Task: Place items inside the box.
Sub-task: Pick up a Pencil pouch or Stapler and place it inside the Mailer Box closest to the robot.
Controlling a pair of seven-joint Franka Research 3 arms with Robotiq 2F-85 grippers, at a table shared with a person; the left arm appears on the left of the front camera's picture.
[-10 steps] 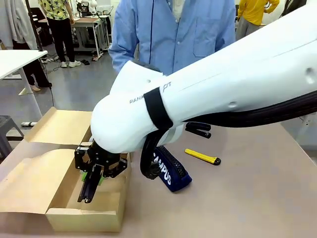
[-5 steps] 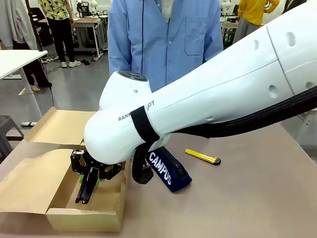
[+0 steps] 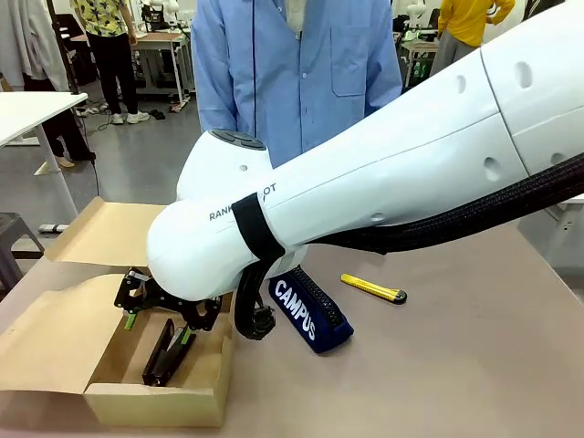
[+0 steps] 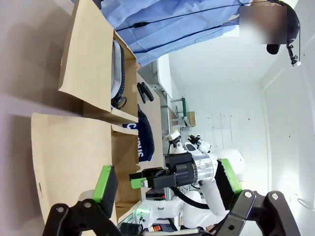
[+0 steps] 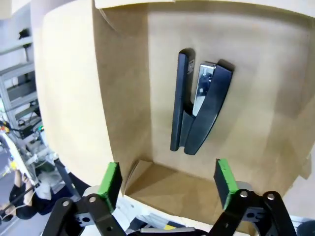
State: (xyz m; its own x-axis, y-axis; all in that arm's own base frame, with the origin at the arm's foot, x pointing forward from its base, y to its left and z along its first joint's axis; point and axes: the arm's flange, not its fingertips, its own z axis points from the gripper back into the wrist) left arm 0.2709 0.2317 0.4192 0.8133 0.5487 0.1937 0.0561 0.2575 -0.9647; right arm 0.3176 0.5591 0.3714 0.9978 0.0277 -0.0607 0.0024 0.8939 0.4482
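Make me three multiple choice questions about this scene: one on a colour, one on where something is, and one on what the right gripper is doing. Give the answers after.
1. The zip pencil case with white CAMPUS lettering lying on the table is:
A. red
B. navy
C. yellow

2. The black stapler is:
A. on top of the pencil case
B. pinched between the fingers of the right gripper
C. lying on the floor of the brown cardboard box

3. The right gripper is:
A. open, above the stapler
B. shut on the stapler
C. shut on the pencil case

Answers:
1 B: the front view shows dark blue fabric under the white letters.
2 C: the right wrist view shows it on the box floor, with cardboard walls around it.
3 A: its green pads stand wide apart with nothing between them.
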